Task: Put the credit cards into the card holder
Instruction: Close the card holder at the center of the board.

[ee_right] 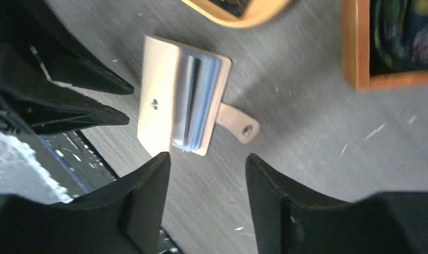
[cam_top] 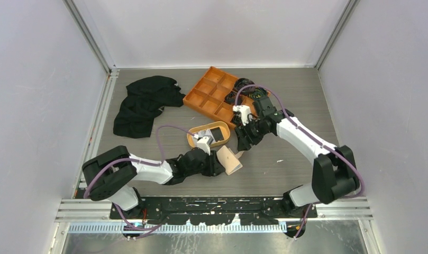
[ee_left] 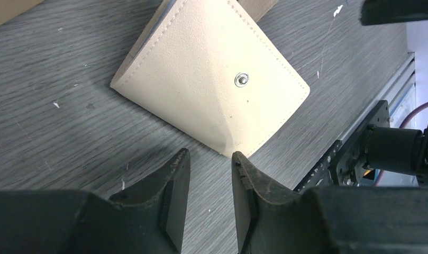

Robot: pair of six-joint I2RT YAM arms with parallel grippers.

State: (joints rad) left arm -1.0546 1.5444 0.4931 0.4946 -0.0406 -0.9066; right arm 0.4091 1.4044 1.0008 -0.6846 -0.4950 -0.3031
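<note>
The beige card holder [cam_top: 230, 160] stands half folded on the table, with its snap stud [ee_left: 242, 80] facing my left wrist camera. Bluish clear plastic sleeves show edge-on inside it, and its snap tab [ee_right: 238, 124] sticks out to the side. My left gripper [ee_left: 210, 159] is open just short of the holder's near corner [ee_left: 227, 148], with nothing between the jaws. My right gripper [ee_right: 207, 159] is open above the holder and holds nothing. A black card [cam_top: 218, 133] and a white one [cam_top: 203, 132] lie in the oval orange dish [cam_top: 194, 141].
An orange divided tray [cam_top: 201, 98] sits behind the dish with dark items in its right compartments. A black cloth [cam_top: 143, 103] lies at the back left. The metal rail [ee_left: 360, 127] of the near table edge runs close to the holder.
</note>
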